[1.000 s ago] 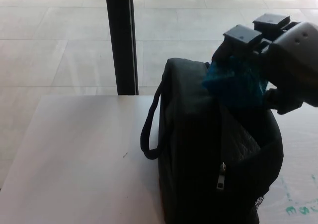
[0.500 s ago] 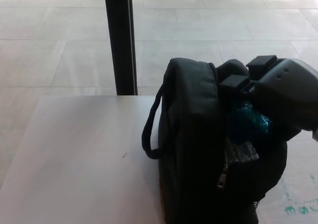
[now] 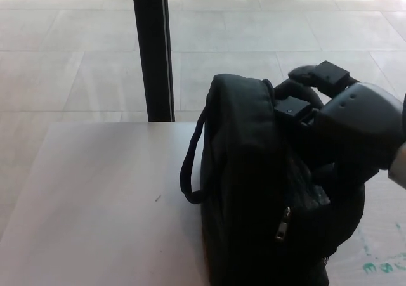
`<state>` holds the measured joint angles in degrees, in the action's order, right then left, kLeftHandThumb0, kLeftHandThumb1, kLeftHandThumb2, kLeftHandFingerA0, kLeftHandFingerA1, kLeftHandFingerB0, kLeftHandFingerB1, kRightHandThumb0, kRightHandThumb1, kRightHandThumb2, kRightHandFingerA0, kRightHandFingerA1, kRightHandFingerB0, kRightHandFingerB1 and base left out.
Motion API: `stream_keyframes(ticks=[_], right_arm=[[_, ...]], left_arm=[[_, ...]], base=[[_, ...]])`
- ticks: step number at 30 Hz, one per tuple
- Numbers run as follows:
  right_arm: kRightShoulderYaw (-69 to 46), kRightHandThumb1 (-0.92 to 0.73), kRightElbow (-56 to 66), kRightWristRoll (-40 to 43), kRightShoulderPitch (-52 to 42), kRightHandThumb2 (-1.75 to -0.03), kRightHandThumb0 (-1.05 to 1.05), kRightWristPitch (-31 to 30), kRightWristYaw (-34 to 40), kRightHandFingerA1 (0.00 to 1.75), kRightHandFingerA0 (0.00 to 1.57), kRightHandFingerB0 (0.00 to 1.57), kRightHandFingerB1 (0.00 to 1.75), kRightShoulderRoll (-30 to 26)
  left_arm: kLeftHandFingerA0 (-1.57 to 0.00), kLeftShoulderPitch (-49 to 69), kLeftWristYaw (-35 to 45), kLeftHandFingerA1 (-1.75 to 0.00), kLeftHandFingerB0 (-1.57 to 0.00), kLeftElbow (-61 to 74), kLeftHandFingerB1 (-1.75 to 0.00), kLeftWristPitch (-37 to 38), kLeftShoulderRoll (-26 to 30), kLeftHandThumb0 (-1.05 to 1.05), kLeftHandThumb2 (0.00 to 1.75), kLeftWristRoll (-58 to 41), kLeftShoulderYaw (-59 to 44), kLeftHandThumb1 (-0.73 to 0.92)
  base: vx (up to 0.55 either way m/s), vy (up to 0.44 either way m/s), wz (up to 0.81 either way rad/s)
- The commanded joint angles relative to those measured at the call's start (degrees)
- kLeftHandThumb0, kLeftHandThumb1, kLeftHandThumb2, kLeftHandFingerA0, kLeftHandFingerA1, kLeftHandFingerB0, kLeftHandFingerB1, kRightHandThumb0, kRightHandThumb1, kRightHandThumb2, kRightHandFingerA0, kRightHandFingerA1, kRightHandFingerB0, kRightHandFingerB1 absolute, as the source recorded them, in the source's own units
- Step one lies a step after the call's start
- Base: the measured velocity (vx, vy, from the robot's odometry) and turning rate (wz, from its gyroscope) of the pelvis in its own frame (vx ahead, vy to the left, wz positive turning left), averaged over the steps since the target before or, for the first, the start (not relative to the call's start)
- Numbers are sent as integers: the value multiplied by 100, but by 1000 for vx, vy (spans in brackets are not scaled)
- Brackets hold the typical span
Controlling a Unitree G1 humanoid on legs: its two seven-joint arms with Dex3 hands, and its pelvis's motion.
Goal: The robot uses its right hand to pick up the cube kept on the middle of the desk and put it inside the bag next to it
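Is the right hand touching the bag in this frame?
Touching. In the head view the right hand is sunk into the open top of the black bag, pressed against its rim with no gap showing.

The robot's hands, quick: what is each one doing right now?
Left hand: not in view.
Right hand: down in the open top of the black bag; whether it holds anything cannot be told.

1. The bag (image 3: 244, 191) is black matt cloth, with a metal zip pull (image 3: 282, 226) (lower centre).
2. The hand (image 3: 346, 124) looks like smooth dark plastic.
3. The desk (image 3: 101, 203) is pale, smooth, matt.
4. The floor (image 3: 70, 58) is glossy tile.
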<state>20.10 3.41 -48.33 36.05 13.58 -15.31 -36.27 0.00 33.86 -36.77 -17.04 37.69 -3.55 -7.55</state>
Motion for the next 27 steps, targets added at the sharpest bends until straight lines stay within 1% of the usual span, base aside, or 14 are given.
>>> stream_keyframes(ticks=[1,7,10,11,12,13,14,15,16,17,18,19,22,27], right_arm=[[-48,-54,303,-311,21,-92,-98,-449,-643,17,0,0,0,-50],[-192,-53,513,-218,59,-90,-95,-611,-1125,11,0,2,1,-128],[-366,-48,500,-77,33,-81,-86,-696,-1139,1,0,15,39,-95],[-453,-41,409,21,55,-82,-69,-643,-1082,21,0,19,48,-107],[-532,-60,372,83,80,-58,-64,-641,-1081,46,1,40,36,-121],[-672,-51,350,178,133,-85,-70,-702,-1154,44,4,34,48,-157],[-789,-63,382,253,166,-59,-62,-790,-1260,47,6,42,36,-184],[-894,-63,380,337,175,-59,-62,-794,-1278,47,6,42,36,-186],[-1020,-63,400,476,221,-59,-59,-891,-1361,49,10,44,37,-156],[-1250,-52,420,663,272,-85,-62,-1055,-1471,55,23,45,52,-166],[-1373,-52,450,771,289,-85,-62,-1169,-1546,55,23,45,52,-137],[-1536,-64,456,936,335,-60,-55,-1269,-1630,50,33,55,39,-140],[-2504,-61,443,1900,184,-58,-48,-1419,-1449,49,54,59,43,-38],[-3580,-62,763,2531,-416,-59,-44,-1665,-1367,52,54,50,40,108]], left_arm=[[-37,38,-30,-64,-24,-3,-53,-85,60,-59,93,0,-50,53],[-34,36,-24,-62,-22,-18,-52,-47,68,-64,93,37,-21,54],[-33,19,12,-62,-22,-68,-51,20,88,-65,93,64,18,55],[-34,5,-15,-62,-22,-96,-52,27,74,-63,93,64,13,54],[-32,11,-6,-61,-21,-85,-51,47,82,-67,93,78,29,55],[-32,35,7,-61,-21,-43,-50,81,99,-68,93,107,60,56],[-31,55,12,-60,-20,-6,-50,89,110,-66,93,118,73,56],[-31,58,28,-60,-20,3,-50,86,118,-66,93,117,83,56],[-31,110,54,-53,-28,6,-42,103,115,-59,61,63,33,72],[-32,109,4,-61,-21,2,-50,69,100,-67,93,61,17,55],[-32,102,-3,-61,-21,-16,-50,69,95,-67,93,60,13,55],[-33,90,-43,-60,-22,-34,-51,53,83,-67,93,87,33,56],[-33,64,-61,-61,-20,-58,-51,69,83,-65,94,115,59,56],[-33,61,-53,-61,-23,-89,-52,34,61,-65,92,57,7,55]], base=[[0,0,0],[0,0,0],[0,0,0],[0,0,0],[0,0,0],[0,0,0],[0,0,0],[0,0,0],[0,0,0],[0,0,0],[0,0,0],[0,0,0],[0,0,0],[0,0,0]])
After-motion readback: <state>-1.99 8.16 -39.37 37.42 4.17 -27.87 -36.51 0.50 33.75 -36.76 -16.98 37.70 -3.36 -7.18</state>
